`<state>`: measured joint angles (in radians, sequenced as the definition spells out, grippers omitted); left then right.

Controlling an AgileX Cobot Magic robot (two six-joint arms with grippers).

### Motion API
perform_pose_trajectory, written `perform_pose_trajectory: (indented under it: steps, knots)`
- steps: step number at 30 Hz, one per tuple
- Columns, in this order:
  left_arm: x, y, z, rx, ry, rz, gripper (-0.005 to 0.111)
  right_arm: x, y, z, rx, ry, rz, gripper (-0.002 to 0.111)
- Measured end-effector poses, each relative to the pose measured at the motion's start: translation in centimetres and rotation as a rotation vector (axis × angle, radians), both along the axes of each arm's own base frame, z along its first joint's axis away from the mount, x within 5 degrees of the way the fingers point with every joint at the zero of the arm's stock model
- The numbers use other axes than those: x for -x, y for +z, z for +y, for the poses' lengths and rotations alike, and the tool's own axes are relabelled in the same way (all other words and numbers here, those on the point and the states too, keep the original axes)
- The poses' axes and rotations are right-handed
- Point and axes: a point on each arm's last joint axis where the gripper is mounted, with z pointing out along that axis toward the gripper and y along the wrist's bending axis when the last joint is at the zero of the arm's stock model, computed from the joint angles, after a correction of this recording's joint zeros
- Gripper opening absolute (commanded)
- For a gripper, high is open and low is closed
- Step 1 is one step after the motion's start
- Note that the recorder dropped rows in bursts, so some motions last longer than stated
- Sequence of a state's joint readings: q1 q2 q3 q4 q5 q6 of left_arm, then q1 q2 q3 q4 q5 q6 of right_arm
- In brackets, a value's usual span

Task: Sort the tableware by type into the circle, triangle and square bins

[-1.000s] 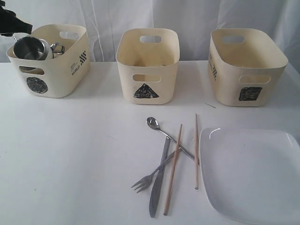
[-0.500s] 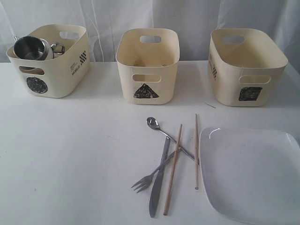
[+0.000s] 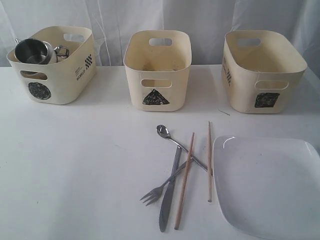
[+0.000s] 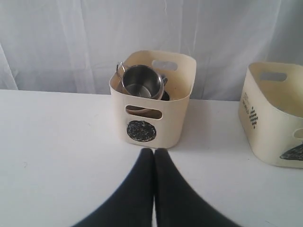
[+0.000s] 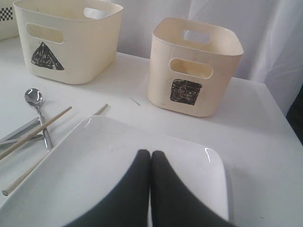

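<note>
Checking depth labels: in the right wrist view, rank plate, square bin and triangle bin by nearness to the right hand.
1. Plate, at the right hand tips.
2. Square bin, just behind it.
3. Triangle bin, farthest, across the table.

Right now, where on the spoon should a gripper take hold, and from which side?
Grip the neck just behind the bowl of the spoon, coming from straight above with the jaws across the handle. That end lies clear, pointing toward the triangle bin. Further down, the handle meets the chopstick, knife and fork, so a grip there would likely catch them too.
</note>
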<state>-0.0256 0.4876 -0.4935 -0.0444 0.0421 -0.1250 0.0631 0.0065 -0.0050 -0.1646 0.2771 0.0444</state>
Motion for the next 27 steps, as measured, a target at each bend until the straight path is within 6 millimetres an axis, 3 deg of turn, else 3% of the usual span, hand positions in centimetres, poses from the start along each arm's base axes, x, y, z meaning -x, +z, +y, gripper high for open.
perform_pose_trajectory:
  steps: [5, 10, 22, 27]
  knots:
    - [3.3, -0.3, -0.1, -0.001, -0.018, 0.011, 0.000, 0.0, 0.0, 0.0, 0.000, 0.000, 0.000, 0.000]
    - [5.0, -0.7, -0.1, -0.004, -0.028, 0.015, 0.000, 0.0, 0.0, 0.0, 0.000, 0.000, 0.000, 0.000]
    - [5.4, -0.6, -0.1, -0.021, -0.026, -0.023, 0.000, 0.0, 0.0, 0.0, 0.000, 0.000, 0.000, 0.000]
    - [4.4, -2.9, 0.1, -0.093, -0.018, -0.077, 0.000, 0.0, 0.0, 0.0, 0.000, 0.000, 0.000, 0.000]
